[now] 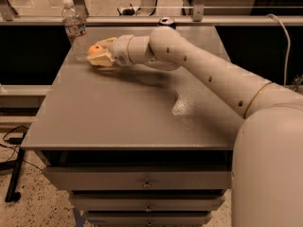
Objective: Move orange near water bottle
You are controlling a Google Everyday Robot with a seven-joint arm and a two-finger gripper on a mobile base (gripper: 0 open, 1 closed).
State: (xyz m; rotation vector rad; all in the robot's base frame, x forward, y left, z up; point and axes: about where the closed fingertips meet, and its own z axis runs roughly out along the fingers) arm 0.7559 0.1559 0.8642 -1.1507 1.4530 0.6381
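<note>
Dark can (165, 21), perhaps soda, at table's (118, 119) far edge, right of pincer (97, 54)

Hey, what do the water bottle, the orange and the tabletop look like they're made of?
The water bottle: clear plastic, see-through body, white cap, printed label. The orange: matte skin; real fruit or imitation, cannot tell. The tabletop: grey, perhaps metal or laminate, with a dull sheen. The claw is releasing the orange beside the bottle, at the tabletop's far corner.
</note>
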